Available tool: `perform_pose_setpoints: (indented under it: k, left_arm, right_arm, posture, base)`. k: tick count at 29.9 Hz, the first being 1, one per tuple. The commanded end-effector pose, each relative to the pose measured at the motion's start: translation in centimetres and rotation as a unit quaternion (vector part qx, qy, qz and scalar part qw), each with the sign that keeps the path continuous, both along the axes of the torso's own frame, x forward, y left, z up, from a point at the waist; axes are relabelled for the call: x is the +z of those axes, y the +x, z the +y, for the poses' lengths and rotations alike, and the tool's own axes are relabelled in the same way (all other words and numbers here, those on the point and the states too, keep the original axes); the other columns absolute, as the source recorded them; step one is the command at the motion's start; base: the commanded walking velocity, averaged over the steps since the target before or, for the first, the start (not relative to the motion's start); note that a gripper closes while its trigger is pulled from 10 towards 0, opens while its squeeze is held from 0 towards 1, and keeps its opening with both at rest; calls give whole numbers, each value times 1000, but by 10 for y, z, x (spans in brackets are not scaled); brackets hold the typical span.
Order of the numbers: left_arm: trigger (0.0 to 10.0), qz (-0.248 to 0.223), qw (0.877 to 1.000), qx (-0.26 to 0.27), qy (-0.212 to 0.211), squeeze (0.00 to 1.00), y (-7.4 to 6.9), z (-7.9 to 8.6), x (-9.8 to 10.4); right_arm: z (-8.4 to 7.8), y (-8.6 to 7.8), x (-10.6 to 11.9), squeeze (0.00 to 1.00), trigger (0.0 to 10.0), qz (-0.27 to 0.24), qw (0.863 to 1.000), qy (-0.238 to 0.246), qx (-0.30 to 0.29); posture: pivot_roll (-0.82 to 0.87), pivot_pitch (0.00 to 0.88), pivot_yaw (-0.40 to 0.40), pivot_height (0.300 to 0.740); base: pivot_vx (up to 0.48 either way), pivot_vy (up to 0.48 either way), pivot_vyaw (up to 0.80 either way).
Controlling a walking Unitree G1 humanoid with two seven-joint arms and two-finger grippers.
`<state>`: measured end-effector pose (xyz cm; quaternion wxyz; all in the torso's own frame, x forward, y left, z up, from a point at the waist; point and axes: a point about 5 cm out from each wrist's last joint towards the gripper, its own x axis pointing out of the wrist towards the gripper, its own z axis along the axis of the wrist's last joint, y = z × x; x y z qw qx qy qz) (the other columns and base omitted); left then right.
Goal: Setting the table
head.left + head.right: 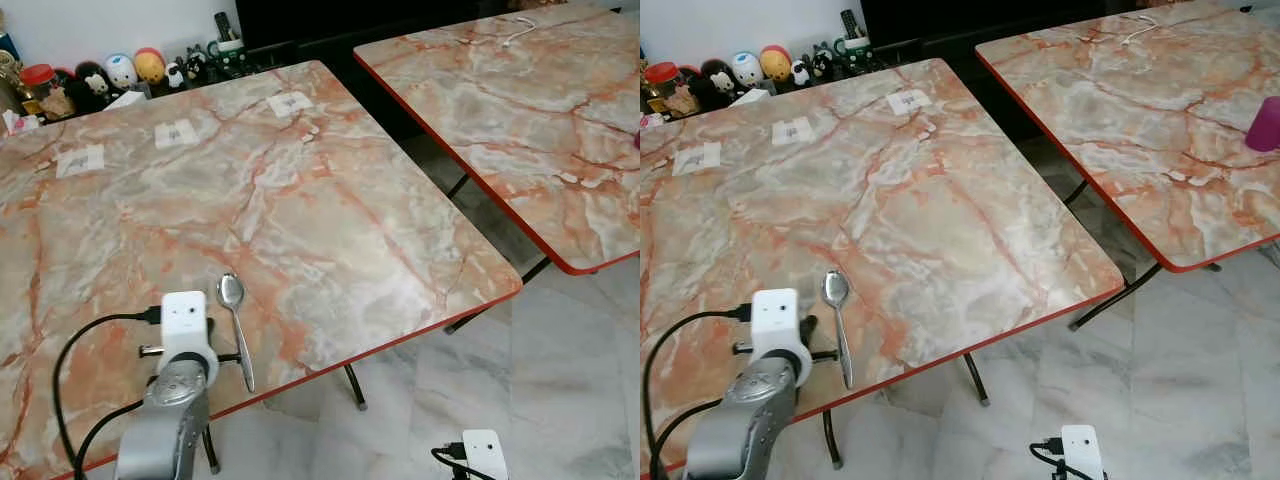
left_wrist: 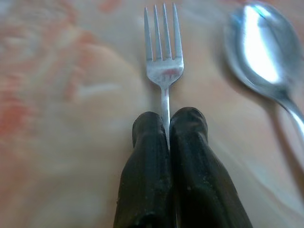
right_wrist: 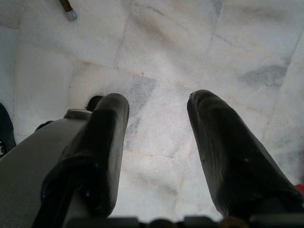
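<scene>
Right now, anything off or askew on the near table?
Nothing damaged or spilled. The spoon lies flat near the table's front edge; the left claw holds the fork beside it, tines pointing the same way. The right claw hangs open over the floor.

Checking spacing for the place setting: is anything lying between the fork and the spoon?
Nothing: in the left wrist view, bare tabletop separates the fork from the spoon.

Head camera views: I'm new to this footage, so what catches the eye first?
The big orange-veined marble table, with a spoon lying near its front edge. Beside the spoon, the left pincer is shut on a fork over the tabletop. A second marble table stands to the right.
</scene>
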<state>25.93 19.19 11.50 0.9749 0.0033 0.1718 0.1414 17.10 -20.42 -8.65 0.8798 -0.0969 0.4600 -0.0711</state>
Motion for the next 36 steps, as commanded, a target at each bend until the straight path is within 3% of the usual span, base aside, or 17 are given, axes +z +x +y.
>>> perform_pose_setpoints:
  k: [1, 2, 3, 10, 14, 19, 23, 28, 36]
  left_arm:
    - [0, -32, 999, 17, 1, 0, 1, 9, 7]
    - [7725, -54, 998, 14, 5, 0, 2, 11, 12]
    - [10000, -61, 998, 13, 7, 0, 2, 12, 13]
    - [10000, -120, 993, 4, 12, 0, -8, 24, 24]
    - [10000, -169, 982, -53, 64, 0, -26, 23, 37]
    - [10000, -195, 976, -58, 75, 0, -33, 25, 41]
    - [10000, -195, 974, -73, 91, 0, -31, 18, 37]
    - [10000, -203, 972, -89, 81, 0, -29, 8, 36]
    - [10000, -211, 970, -91, 78, 0, -26, 5, 36]
  right_arm:
    - [2, -6, -3, 0, 10000, 13, 1000, 3, 1]
    - [1, -6, -3, 0, 10000, 14, 1000, 3, 1]
    - [1, -6, -3, 0, 10000, 14, 1000, 3, 1]
    - [0, -6, -3, 0, 10000, 13, 1000, 3, 1]
    - [-1, -6, -3, 0, 10000, 12, 1000, 2, 1]
    - [-2, -5, -2, 0, 10000, 11, 1000, 2, 3]
    - [-1, -4, -2, 0, 10000, 8, 1000, 5, 5]
    - [-1, -4, -2, 0, 10000, 4, 1000, 7, 2]
    - [-1, -4, -1, 0, 10000, 6, 1000, 2, 16]
  posture:
    - [-27, 130, 43, 740]
    - [-26, 129, 43, 740]
    - [-26, 129, 43, 740]
    - [-28, 127, 38, 740]
    - [-20, 129, 36, 740]
    - [-16, 130, 33, 740]
    - [-17, 125, 35, 740]
    - [-25, 124, 37, 740]
    - [-25, 120, 38, 740]
  base:
    - [0, 0, 0]
    - [0, 0, 0]
    - [0, 0, 0]
    - [0, 0, 0]
    - [0, 0, 0]
    - [0, 0, 0]
    - [0, -70, 0]
    - [0, -135, 0]
    - [0, 0, 0]
